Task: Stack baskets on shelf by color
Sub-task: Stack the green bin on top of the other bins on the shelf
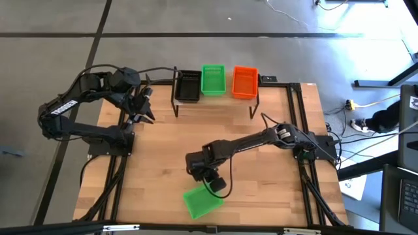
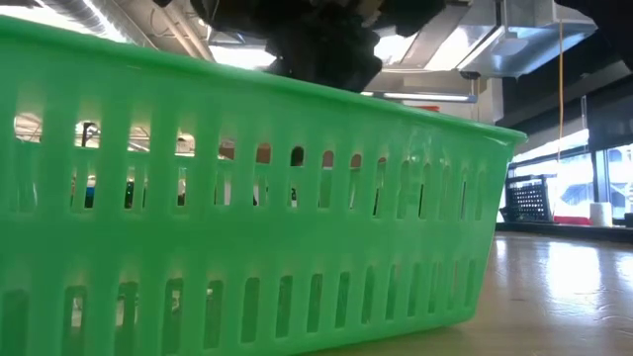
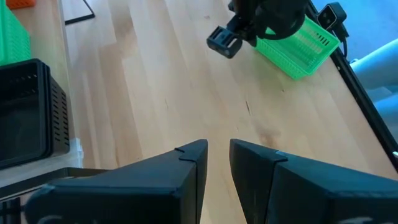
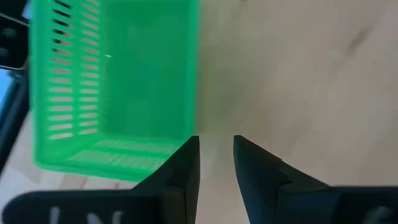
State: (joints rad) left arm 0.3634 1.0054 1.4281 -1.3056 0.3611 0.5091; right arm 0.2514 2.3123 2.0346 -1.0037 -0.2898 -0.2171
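Observation:
A green basket (image 1: 202, 201) stands on its base near the table's near edge, turned askew; it fills the low view (image 2: 247, 218) and shows in the right wrist view (image 4: 112, 87). My right gripper (image 1: 215, 185) hovers just above its far right corner, fingers pointing down with a narrow gap (image 4: 216, 146), touching nothing. On the shelf (image 1: 228, 96) at the far edge sit a black basket (image 1: 188, 85), a green one (image 1: 213, 79) and an orange one (image 1: 245, 82), side by side. My left gripper (image 1: 145, 109) waits near the shelf's left end, narrowly open (image 3: 219, 149).
Bare wood lies between the shelf and the near green basket (image 3: 298, 46). The right arm reaches across the table's middle from the right. Black frame rails run along the table's left and right edges. The near basket lies close to the table's near edge.

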